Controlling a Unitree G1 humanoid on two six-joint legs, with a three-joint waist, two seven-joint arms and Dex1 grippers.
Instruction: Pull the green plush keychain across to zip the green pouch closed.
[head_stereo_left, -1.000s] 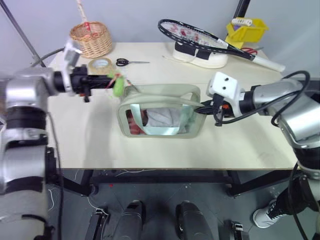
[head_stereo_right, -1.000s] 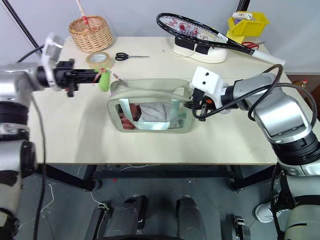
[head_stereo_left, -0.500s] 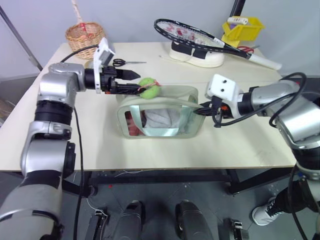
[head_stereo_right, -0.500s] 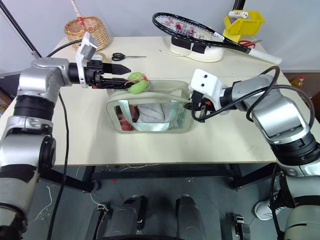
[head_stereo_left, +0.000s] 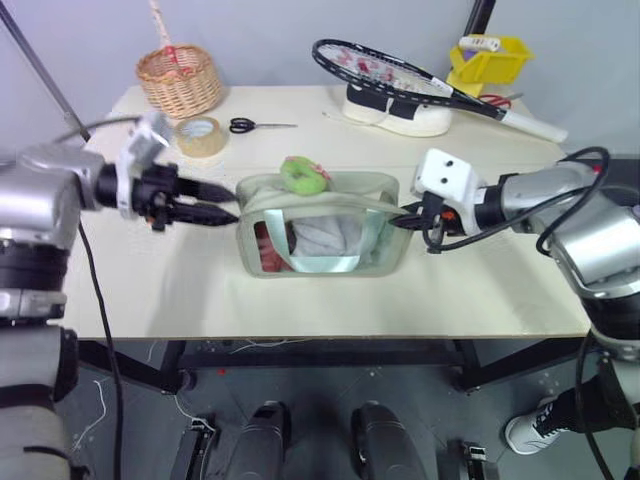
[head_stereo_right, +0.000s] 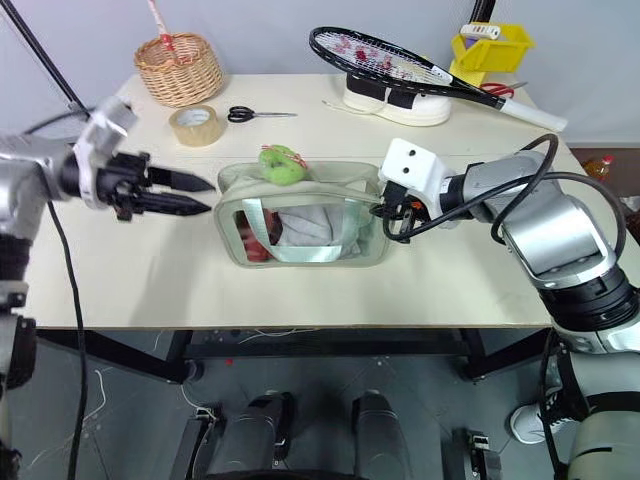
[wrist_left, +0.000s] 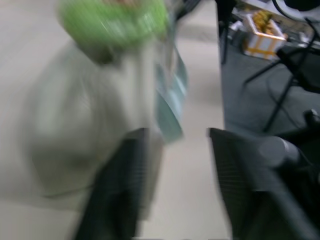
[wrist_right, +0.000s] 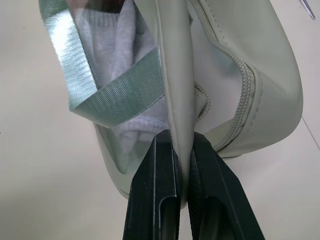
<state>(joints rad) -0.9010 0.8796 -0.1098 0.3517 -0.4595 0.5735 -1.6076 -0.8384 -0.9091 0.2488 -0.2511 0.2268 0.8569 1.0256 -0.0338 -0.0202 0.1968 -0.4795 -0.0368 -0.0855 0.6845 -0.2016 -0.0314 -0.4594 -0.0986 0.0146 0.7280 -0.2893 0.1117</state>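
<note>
A pale green pouch (head_stereo_left: 318, 225) sits on a light desk (head_stereo_left: 150, 280), its clear window showing red and white contents. The right end effector (wrist_right: 181, 150) pinches a fabric edge at the pouch's end, its fingers pressed tight on the soft seam. The green plush keychain (head_stereo_left: 303, 174) rests on top of the pouch, roughly midway between the two end effectors, and nothing holds it. The left end effector (head_stereo_left: 218, 201) hovers just beside the pouch's other end, fingers a little apart and empty.

The pouch looks light and floppy, so it probably needs that anchoring pinch or it would slide along the desk. The plush charm looks squashy and light. Gripping it low, near where it joins the zipper, would likely pull straighter than squeezing its round body.
</note>
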